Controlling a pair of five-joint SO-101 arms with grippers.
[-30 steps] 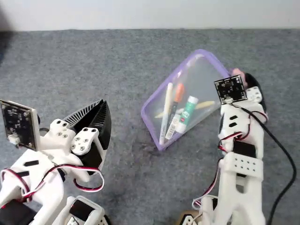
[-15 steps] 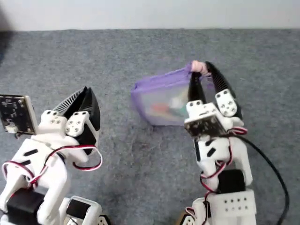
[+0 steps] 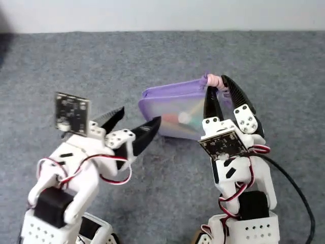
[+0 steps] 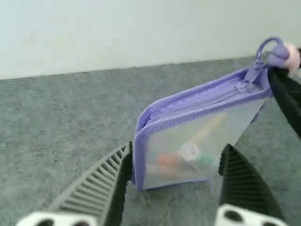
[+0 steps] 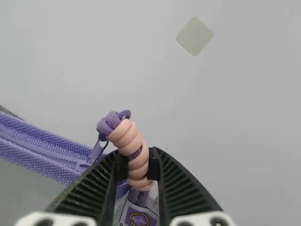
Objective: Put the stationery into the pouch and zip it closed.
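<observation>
Pouch [image 3: 172, 109] hangs in the air over mid-mat [image 3: 101, 66], a bit toward the far edge. Zip's on top, clear side faces the arms w/ pens [image 3: 180, 118] showing inside. R gripper [image 3: 219, 94] is clamped on the pink coil pull [image 3: 216, 80] at the zip's right end. L gripper [image 3: 138, 122] gapes wide, jaws either side of the pouch's near left corner; can't tell if they touch it.

White plastic arms [image 3: 81, 162], ribbed black pincer fingers [image 3: 147, 133], red-and-white wires [image 3: 114, 180], one black cable [image 3: 299, 188]
</observation>
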